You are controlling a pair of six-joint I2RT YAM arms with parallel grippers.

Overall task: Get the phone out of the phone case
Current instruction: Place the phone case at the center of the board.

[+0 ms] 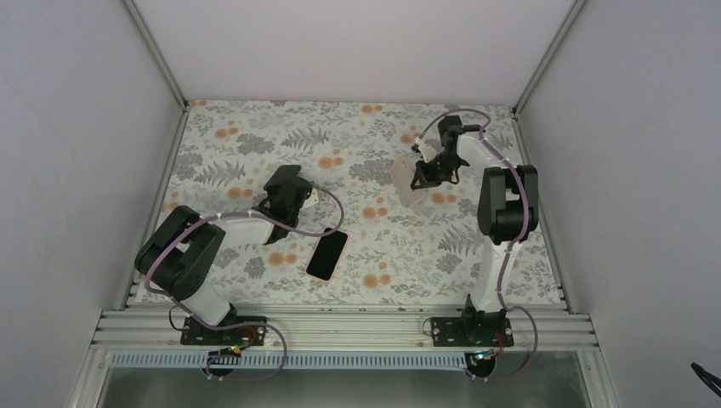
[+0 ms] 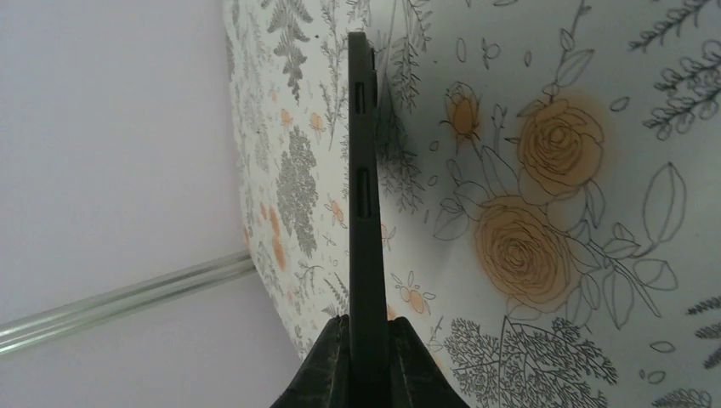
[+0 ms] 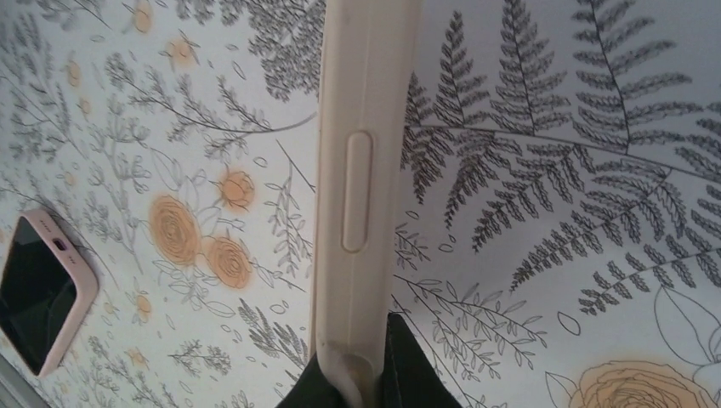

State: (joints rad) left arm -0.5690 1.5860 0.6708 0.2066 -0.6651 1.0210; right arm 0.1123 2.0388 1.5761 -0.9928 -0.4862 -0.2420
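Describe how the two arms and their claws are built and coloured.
Both match. The left arm and right arm have white tubular links between bulky black joint housings, and each sits on a black base plate. A thin lilac-grey cable loops loosely along each arm. The left claw and right claw are black, with matte wedge-shaped fingers. No markings are legible.

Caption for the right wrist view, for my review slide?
Right gripper shut on a cream phone case, edge-on; pink-cased phone lies on floral table, lower left.
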